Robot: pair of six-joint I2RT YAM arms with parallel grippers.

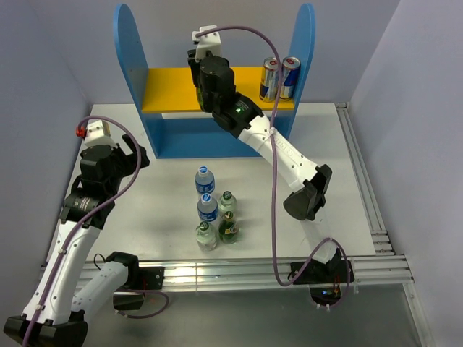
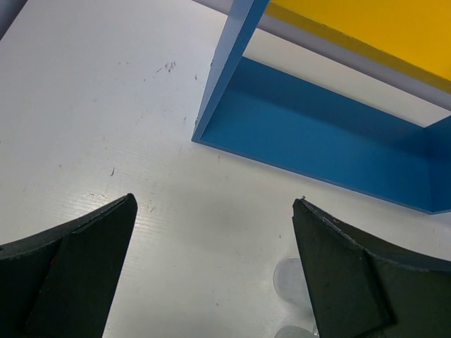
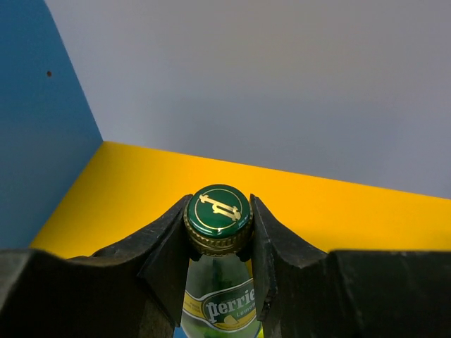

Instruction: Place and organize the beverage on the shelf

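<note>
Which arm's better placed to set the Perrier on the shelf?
Right. The right gripper is shut on the Perrier bottle over the yellow upper board; the left gripper is open and empty, down by the shelf.

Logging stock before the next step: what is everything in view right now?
shelf: one, blue sides, yellow upper board, far end of table
cans: two, silver and blue, right end of upper board
Perrier bottle: one, green cap, at upper board, left of cans
loose bottles: five, two blue-capped, rest green or clear, clustered mid-table
table: one, white
left fingers: two, black, open, over table near shelf
right fingers: two, black, shut on Perrier bottle
</note>
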